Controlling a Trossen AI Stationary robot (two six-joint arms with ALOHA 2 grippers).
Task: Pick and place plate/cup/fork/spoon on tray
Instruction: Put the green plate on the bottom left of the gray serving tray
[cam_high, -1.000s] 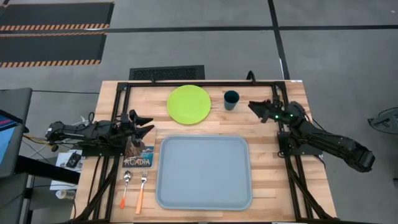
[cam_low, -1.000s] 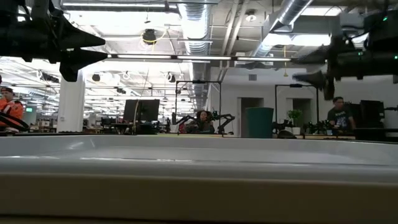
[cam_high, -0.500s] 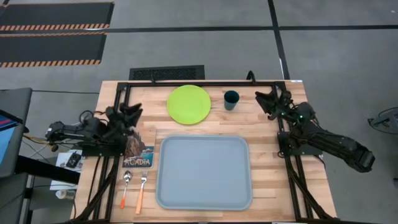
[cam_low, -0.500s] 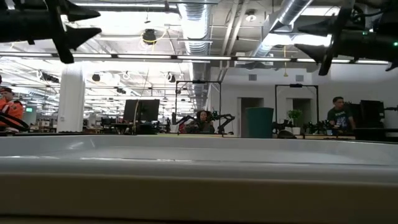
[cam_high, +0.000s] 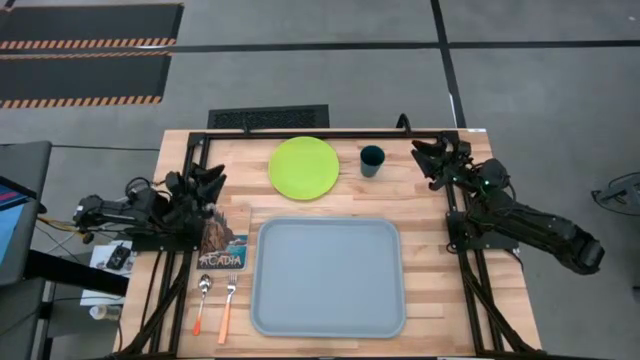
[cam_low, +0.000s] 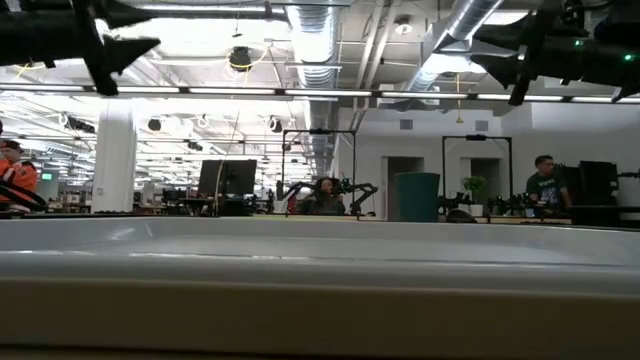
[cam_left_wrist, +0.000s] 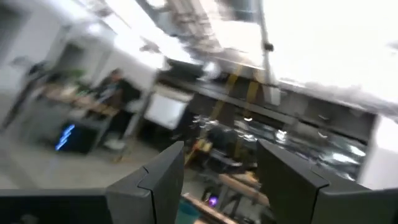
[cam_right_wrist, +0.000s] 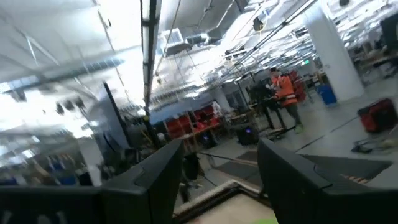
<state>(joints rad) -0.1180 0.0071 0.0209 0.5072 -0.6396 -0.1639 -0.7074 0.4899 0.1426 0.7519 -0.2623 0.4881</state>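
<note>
High view: one plate (cam_high: 303, 167), cup (cam_high: 372, 160), fork (cam_high: 228, 306), spoon (cam_high: 201, 302), tray (cam_high: 328, 277); both end effectors spread, empty.

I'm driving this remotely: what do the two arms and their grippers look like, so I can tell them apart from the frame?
Both arms are dark, nearly black, jointed segments. The left gripper and right gripper each end in two dark pointed, wedge-shaped fingers. The right arm shows small green indicator lights near its wrist; the left arm trails loose cables at its base end.
</note>
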